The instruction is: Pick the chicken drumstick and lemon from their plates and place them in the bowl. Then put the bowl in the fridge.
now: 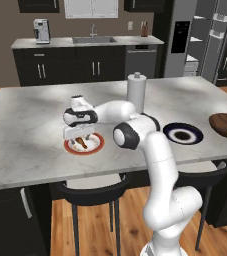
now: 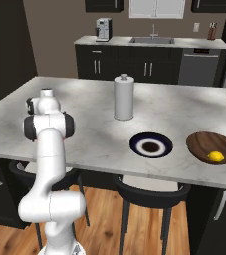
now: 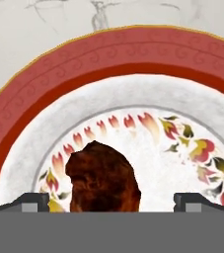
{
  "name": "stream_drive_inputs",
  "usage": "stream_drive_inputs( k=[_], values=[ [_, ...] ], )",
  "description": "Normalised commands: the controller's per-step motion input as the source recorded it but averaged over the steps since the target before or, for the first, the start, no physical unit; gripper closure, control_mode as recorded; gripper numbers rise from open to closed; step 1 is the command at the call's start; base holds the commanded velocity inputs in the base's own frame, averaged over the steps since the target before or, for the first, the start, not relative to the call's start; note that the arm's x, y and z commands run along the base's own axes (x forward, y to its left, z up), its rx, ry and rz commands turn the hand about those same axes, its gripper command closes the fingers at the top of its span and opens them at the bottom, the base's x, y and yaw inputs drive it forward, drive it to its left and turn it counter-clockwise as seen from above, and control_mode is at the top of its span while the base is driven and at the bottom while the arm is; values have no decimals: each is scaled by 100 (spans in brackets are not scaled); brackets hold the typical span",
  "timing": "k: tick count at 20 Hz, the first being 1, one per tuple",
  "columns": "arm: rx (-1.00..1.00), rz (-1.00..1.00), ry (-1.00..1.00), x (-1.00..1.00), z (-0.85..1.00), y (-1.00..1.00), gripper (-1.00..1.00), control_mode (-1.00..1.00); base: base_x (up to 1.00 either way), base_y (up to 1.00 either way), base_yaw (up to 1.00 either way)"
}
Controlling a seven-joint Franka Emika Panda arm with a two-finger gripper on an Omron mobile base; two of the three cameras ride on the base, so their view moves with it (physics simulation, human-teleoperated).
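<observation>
- Writing: none can be read on anything here, neither on the plates nor on the fridge [image 1: 185,40] at the back of the room.
- Two plates lie on the marble worktop [image 1: 30,125], well apart from each other: one orange-red-rimmed plate [image 1: 84,144] and one navy-rimmed plate [image 1: 183,133].
- One chicken drumstick [image 3: 102,179] lies on the white, flower-painted centre of the orange-red-rimmed plate; in the hand view it shows as a dark brown lump between the two finger tips.
- The gripper [image 1: 79,139] points down right over that plate, and its fingers [image 3: 30,201] stand wide apart, one on each side of the drumstick, gripping nothing.
- One lemon [image 2: 215,157] lies inside the one wooden bowl [image 2: 209,142], toward the near side of it.
- The bowl stands near the right end of the worktop, just beside the navy-rimmed plate, whose centre carries nothing.
- One white paper towel roll [image 2: 124,97] stands upright behind the navy-rimmed plate, toward the middle of the worktop.
- Two dark stools [image 2: 149,194] are tucked under the worktop's near edge.
- One coffee machine [image 2: 103,29] and one sink [image 2: 152,40] are on the far counter.
- The fridge door is open, showing white shelves inside.
</observation>
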Motion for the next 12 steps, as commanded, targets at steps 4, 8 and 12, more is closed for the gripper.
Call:
stream_drive_inputs(
  k=[4, 8, 12],
  values=[
    [0, 0, -4, -1, -13, 4, -100, -100, 0, 0, 0],
    [0, -1, 0, -12, -21, 2, 100, -100, 0, 0, 0],
    [0, 0, 0, -10, -9, 0, 100, -100, 0, 0, 0]
  ],
)
